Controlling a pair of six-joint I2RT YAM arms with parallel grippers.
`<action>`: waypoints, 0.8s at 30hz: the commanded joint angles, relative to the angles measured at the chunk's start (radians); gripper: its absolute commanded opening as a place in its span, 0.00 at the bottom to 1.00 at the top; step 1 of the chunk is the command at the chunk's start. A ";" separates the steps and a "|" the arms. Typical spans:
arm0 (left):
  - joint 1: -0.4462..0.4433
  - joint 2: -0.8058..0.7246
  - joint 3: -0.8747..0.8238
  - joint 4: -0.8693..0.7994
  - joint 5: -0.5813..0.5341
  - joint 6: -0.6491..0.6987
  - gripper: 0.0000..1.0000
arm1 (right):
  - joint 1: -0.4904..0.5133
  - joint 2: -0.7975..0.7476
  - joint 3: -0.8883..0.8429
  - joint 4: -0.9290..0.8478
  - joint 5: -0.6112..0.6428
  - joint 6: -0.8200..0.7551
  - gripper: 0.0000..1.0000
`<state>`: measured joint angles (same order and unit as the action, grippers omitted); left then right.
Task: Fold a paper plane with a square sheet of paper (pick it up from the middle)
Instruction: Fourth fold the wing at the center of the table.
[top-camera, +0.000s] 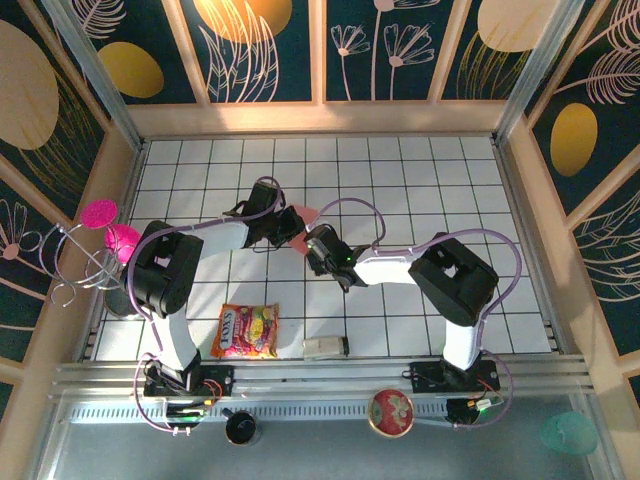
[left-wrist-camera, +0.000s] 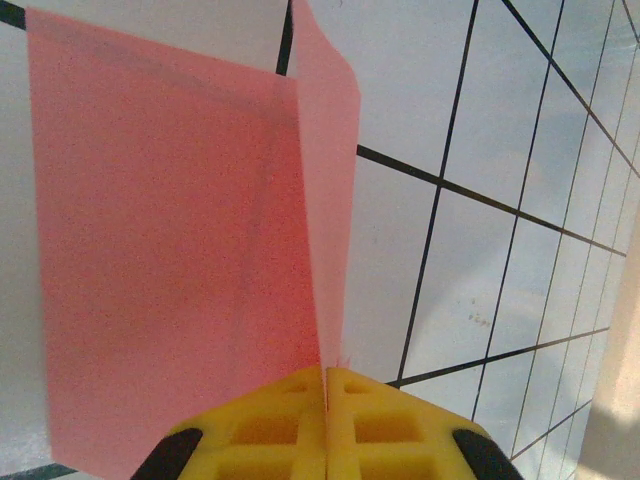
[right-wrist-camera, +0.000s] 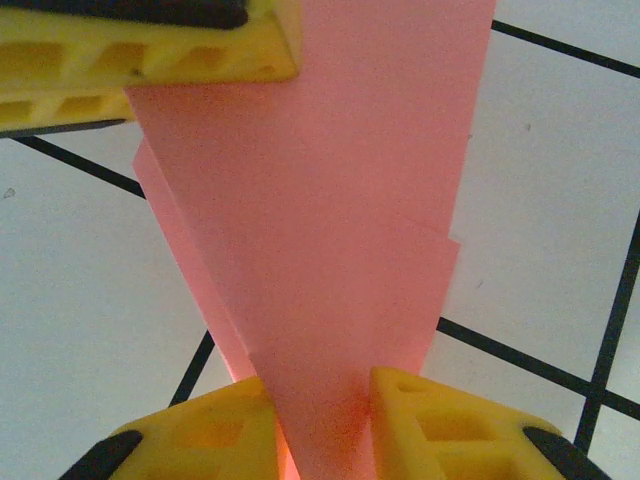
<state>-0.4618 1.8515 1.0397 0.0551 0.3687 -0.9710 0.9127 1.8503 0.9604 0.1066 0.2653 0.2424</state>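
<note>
Left gripper (left-wrist-camera: 325, 378) is clamped on the paper (left-wrist-camera: 170, 250) from 8 o'clock, and right gripper (right-wrist-camera: 322, 405) is closing around its narrow folded end from 5 o'clock. Partly folded, the paper hangs above mid-table. It is likely light, limp and quick to crease or tear, so grip gently near the creases without pulling apart. Packet (top-camera: 245, 331) lies at its 7 o'clock.

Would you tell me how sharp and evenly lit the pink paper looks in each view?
Left wrist: the pink paper is close, slightly soft and grainy, light glowing through it, darker where layers overlap. Right wrist: likewise soft, the tile lines behind crisper. Top external: sharp, evenly lit, soft shadows.
</note>
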 joint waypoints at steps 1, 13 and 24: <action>0.004 -0.017 -0.003 -0.017 -0.001 -0.008 0.07 | 0.010 0.003 0.025 -0.008 0.037 -0.005 0.25; 0.009 -0.039 0.022 -0.067 -0.042 0.022 0.20 | 0.011 0.012 0.020 -0.004 0.009 -0.040 0.16; 0.091 -0.169 -0.015 -0.099 -0.149 0.056 0.49 | 0.011 0.009 0.009 0.005 -0.076 -0.072 0.08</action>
<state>-0.3882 1.7382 1.0389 -0.0128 0.2699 -0.9318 0.9157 1.8507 0.9604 0.1074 0.2203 0.1883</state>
